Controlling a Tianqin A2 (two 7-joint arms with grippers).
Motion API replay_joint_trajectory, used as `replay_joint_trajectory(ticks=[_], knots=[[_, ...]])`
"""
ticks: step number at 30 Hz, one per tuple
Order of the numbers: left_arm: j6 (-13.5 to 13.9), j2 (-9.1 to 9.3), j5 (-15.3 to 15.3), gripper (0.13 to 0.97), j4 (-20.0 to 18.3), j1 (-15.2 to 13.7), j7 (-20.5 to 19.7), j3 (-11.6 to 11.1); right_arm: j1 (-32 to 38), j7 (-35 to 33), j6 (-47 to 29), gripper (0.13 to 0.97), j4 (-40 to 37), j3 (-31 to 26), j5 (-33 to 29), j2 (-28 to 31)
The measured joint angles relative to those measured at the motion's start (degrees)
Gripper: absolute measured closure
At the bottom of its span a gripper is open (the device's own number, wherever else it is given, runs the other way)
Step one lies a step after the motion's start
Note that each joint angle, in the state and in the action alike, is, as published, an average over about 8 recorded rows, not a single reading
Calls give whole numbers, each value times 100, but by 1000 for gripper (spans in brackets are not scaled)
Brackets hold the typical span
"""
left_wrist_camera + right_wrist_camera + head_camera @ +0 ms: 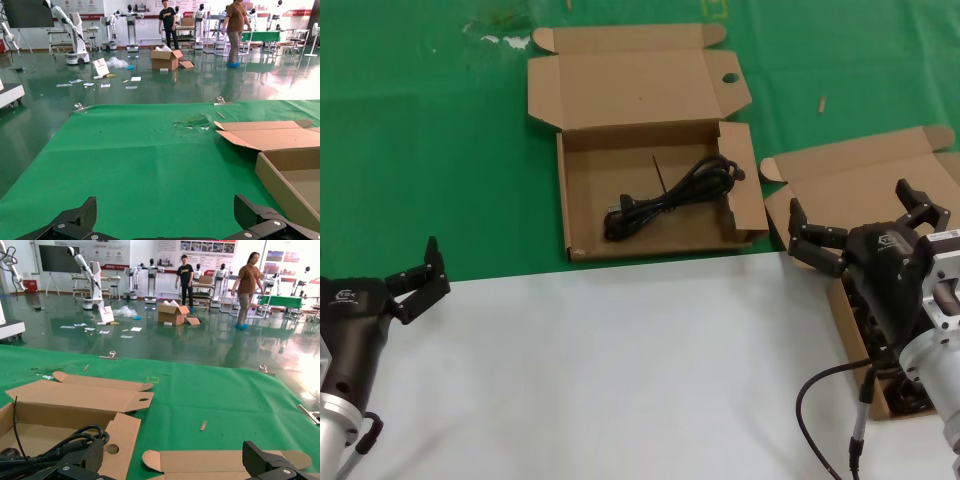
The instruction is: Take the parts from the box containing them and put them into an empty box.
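The box with round-holed flaps lies open on the green cloth with one black bundled power cord inside it. The plain-lidded box lies open at the right. My right arm covers most of it, and black cords show in it beside the arm. My right gripper is open and empty above this box. In the right wrist view it hangs over the plain lid, with the holed flap and the cord beside it. My left gripper is open and empty at the left.
A white table surface covers the near half, and green cloth lies beyond it. In the left wrist view the left gripper faces bare green cloth, with the holed box's wall to one side. People and machines stand far behind.
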Motion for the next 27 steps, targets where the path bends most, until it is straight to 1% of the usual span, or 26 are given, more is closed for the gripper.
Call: replay_joint_trajectory(ticks=[27], knots=[[0,0,0,132,0,0,0,0,0,0,0,129,0,0,0,0]])
